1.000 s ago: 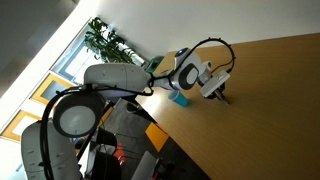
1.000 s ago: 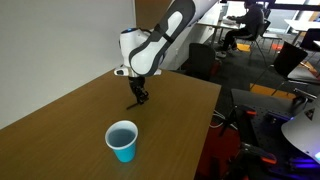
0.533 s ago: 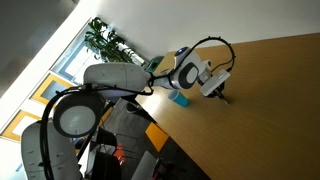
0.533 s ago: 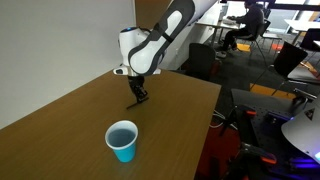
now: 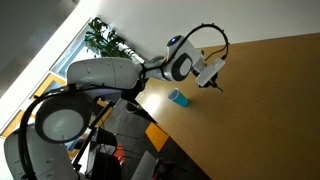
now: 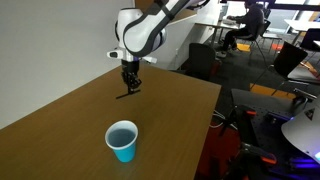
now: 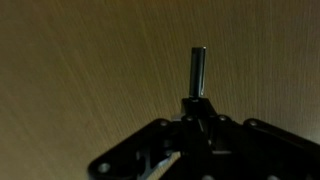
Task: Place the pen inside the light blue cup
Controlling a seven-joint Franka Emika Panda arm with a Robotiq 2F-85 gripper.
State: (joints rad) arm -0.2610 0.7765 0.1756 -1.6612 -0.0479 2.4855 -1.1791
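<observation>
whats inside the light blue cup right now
Nothing that shows: the light blue cup has only its darker blue inside, though its near inner wall is hidden. The pen is in the gripper, away from the cup.

White rounded arm (image 6: 150,30) with dark joint rings, looping black cable (image 5: 226,42), black pincer (image 6: 129,86).

light blue cup (image 6: 122,140): turquoise outside, darker blue inside. pen (image 7: 198,70): dark grey, near black in an exterior view (image 6: 127,93). table (image 6: 60,120): mid-brown wood, fine straight grain, darker brown in wrist view. gripper (image 7: 198,106): black. arm (image 6: 135,35): white, dark joints. plant (image 5: 105,40): green, far left.
</observation>
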